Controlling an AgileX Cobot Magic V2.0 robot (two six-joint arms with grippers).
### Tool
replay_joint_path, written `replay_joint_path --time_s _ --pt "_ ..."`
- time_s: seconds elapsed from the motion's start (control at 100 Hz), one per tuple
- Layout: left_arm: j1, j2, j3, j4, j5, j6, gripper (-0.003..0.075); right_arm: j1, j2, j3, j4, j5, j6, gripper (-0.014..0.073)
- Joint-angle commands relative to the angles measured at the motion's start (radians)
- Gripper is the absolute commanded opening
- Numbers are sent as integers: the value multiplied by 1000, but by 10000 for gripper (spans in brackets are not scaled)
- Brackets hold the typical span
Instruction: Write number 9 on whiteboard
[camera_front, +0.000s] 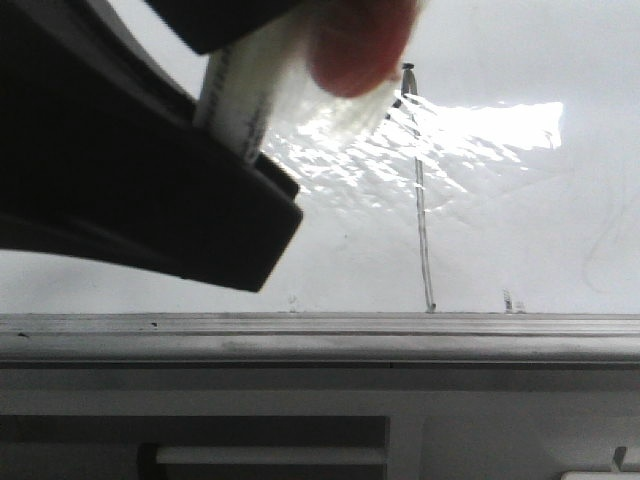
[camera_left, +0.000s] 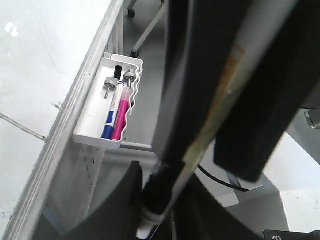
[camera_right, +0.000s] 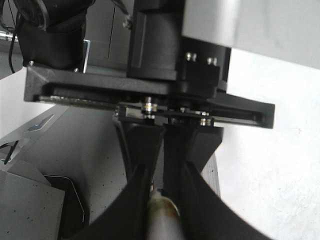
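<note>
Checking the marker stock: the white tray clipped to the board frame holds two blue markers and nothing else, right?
Not quite. In the left wrist view the white tray on the whiteboard frame holds a blue marker and a pink marker side by side, plus a black-capped item behind them. The tray is white and does hang from the frame.

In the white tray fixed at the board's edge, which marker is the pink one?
It is the pink marker on the tray's wavy outer side, away from the whiteboard. Beside it lies the blue marker, white-bodied with a blue end.
</note>
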Motion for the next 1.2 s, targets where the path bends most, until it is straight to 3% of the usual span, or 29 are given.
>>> replay_joint_path --time_s 0.0,0.09,0.13,0.28,0.37,0.6,0.69,0.76,0.97,1.19 --pt "0 -12 -26 -93 -38 -41 -20 1 -4 -24 36 -26 -1 -40" --pt "0 -12 -8 -101 -53 -41 -20 1 5 -18 40 -23 -1 -12" --pt "0 -12 3 -101 -55 -41 -20 1 9 -18 41 -23 -1 41" --pt "0 -12 38 -107 -55 -41 -20 -3 0 -20 41 -94 -1 393" --pt "0 -12 55 -115 -55 -43 -20 -3 -31 -20 41 -168 -1 537" --pt "0 -12 72 -123 -53 -49 -20 -3 -144 -20 41 -347 -1 567" --pt "0 -12 82 -123 -58 -49 -20 -3 -194 -20 43 -405 -1 540" --pt "0 -12 92 -123 -88 -61 -20 -3 -233 -20 58 -433 -1 449" --pt "0 -12 106 -132 -271 -173 -20 -3 -311 -20 105 -440 -1 -73" --pt "0 -12 104 -225 -507 -291 -21 -3 -329 -20 107 -440 1 -61"
